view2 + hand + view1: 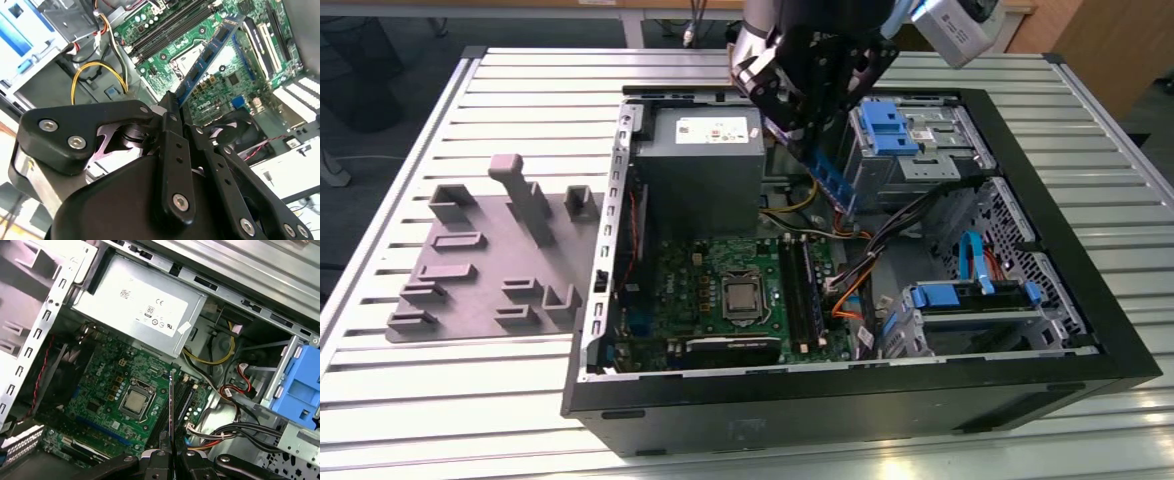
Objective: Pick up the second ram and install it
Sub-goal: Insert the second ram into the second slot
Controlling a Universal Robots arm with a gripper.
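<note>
Working well away from the grey fixture plate (480, 270), off to the exterior view's left of the fingers and outside the computer case (854, 400). Hovering the gripper (811, 135) over the case interior, just beside the power supply (698, 150). Clenching the fingers (170, 130) around the middle of the second ram (210, 55), with the blue-green stick slanting across the fingertips and touching nothing else. Pointing one end toward the motherboard (107, 385), with the black memory slots (182, 400) lying beyond the fingertips and the processor socket (134, 402) just beside those slots. Carrying toward the slots, judging by this, and not yet seating. Possibly facing one slot already filled, though hard telling from here. Calling for squaring the stick's edge along an open slot, notch matched, ahead of any pressing.
</note>
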